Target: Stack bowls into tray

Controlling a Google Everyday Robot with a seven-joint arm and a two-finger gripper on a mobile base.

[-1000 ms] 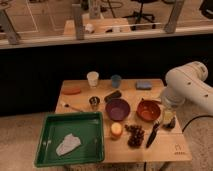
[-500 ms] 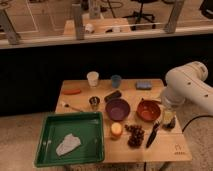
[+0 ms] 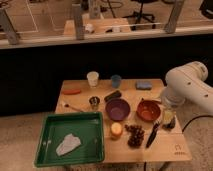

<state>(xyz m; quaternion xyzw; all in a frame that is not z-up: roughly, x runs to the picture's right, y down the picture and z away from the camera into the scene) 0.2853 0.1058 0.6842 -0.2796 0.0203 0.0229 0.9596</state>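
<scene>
A purple bowl (image 3: 118, 108) and an orange-red bowl (image 3: 148, 110) sit side by side, upright, in the middle of the wooden table. The green tray (image 3: 47, 121) lies at the table's front left with a crumpled white cloth (image 3: 67, 145) inside it. My white arm comes in from the right, and the gripper (image 3: 168, 118) hangs well above the table's right side, just right of the orange-red bowl. It is open and holds nothing; both bowls rest on the table apart from it.
A small metal cup (image 3: 94, 102), white cup (image 3: 92, 78), blue cup (image 3: 116, 81), blue sponge (image 3: 143, 85) and an orange stick-like item (image 3: 71, 91) fill the back. An orange fruit (image 3: 116, 130), grapes (image 3: 135, 136) and a black utensil (image 3: 152, 134) lie in front of the bowls.
</scene>
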